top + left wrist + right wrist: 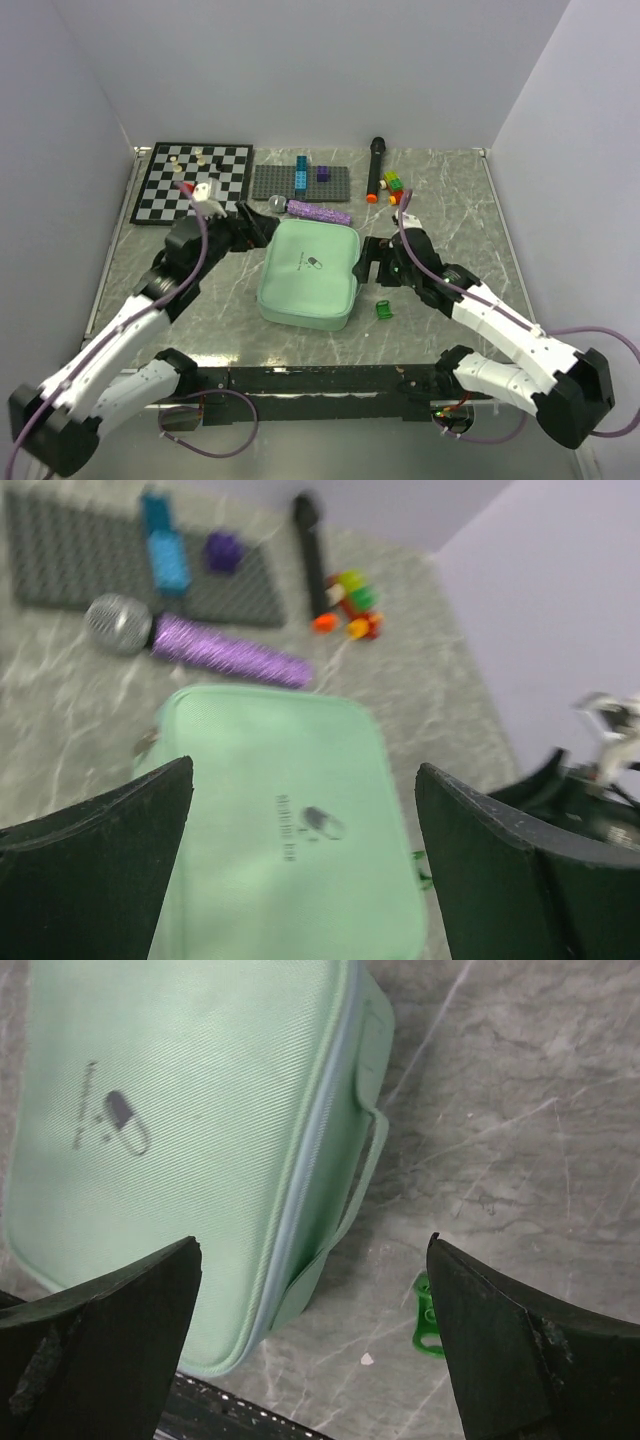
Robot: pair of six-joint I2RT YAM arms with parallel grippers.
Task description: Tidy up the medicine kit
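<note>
Left gripper (258,226) and right gripper (366,262) spread wide, grasping nothing, flanking the medicine kit (308,272) (closed, mid-table). Open marble table (470,240) to its right; small green block (384,310) near its right edge. Logo lettering too blurred to read.

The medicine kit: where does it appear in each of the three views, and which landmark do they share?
Top external: the medicine kit lies closed near the centre of the picture.
Left wrist: the kit fills the lower middle, below the purple microphone.
Right wrist: the kit takes the upper left, its strap handle on the right edge.
Shared landmark: the dark pill logo on its lid.
</note>
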